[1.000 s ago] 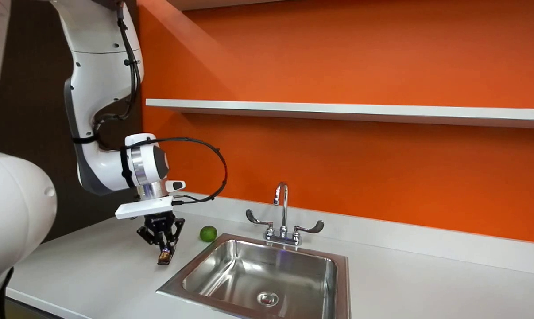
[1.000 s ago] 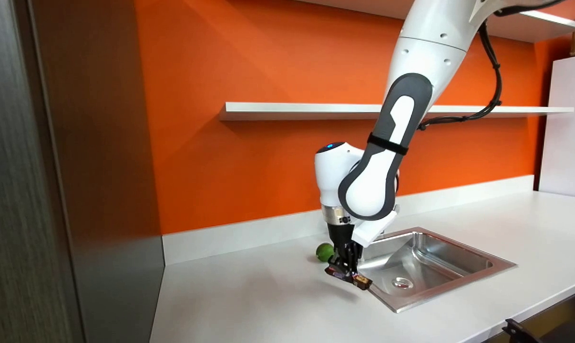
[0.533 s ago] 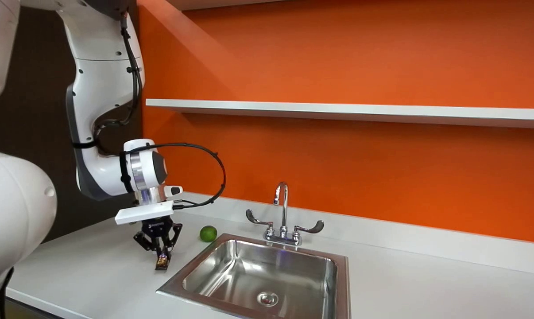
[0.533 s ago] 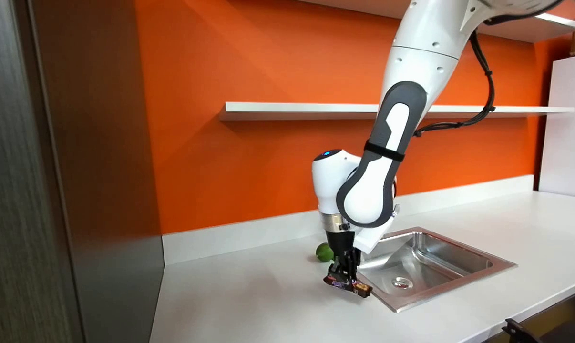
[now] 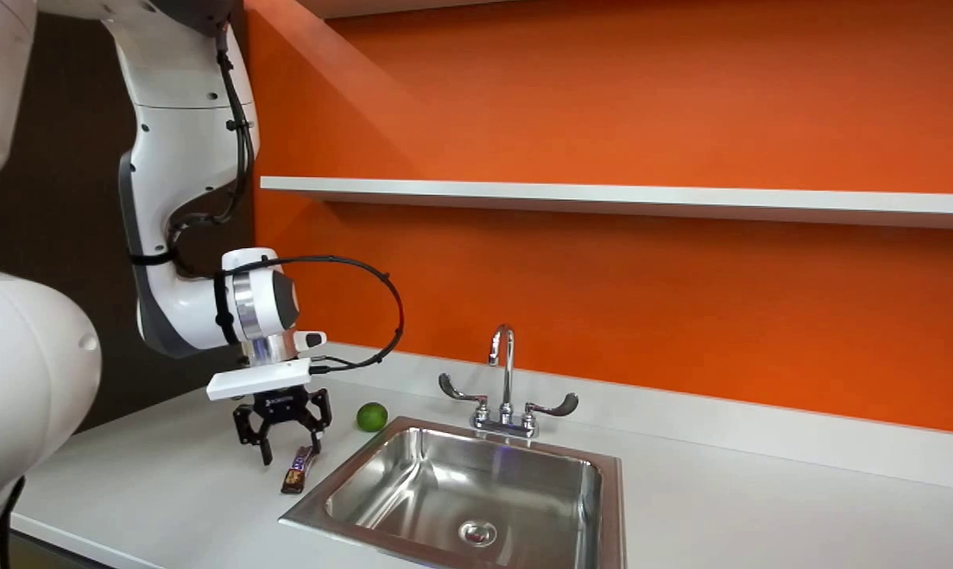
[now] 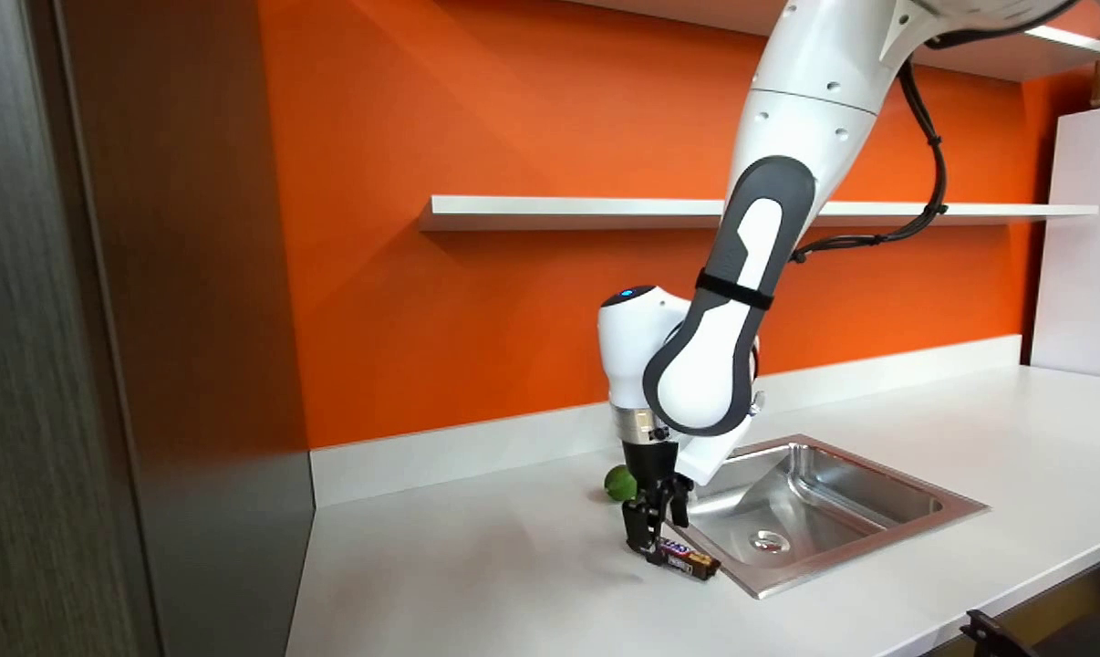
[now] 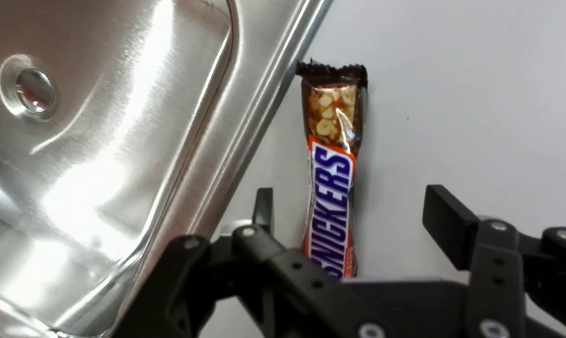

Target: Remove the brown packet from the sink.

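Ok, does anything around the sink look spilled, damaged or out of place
Nothing looks spilled or damaged. The brown packet lies askew beside the sink; the small green ball sits loose on the counter, perhaps a stray.

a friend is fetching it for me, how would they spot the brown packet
Find the steel sink set in the white counter. Beside it, by the open gripper, the brown packet lies on the counter. Unlike the round green ball nearby, it is long, slim and labelled SNICKERS.
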Action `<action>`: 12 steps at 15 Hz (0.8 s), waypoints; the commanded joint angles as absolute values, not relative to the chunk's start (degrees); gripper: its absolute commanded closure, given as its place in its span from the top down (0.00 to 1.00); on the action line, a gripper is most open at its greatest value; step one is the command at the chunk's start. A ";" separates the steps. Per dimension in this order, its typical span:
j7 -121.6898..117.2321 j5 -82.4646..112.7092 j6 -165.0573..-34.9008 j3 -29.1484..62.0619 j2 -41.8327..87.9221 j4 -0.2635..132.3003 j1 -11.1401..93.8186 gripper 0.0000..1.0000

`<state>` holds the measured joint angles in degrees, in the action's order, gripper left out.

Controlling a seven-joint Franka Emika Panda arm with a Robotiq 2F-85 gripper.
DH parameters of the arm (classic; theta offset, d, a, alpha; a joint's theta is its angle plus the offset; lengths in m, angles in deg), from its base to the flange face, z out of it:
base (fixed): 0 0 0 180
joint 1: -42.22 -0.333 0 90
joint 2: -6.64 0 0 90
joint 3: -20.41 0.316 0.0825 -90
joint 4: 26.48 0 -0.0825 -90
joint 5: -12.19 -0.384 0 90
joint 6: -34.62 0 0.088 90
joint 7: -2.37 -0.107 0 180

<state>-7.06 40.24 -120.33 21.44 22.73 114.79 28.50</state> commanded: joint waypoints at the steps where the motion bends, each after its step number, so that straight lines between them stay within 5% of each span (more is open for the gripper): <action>1: -7.41 37.62 -121.87 21.25 20.18 116.79 29.79 1.00; 12: -19.70 29.73 -124.98 17.32 13.20 123.41 30.68 1.00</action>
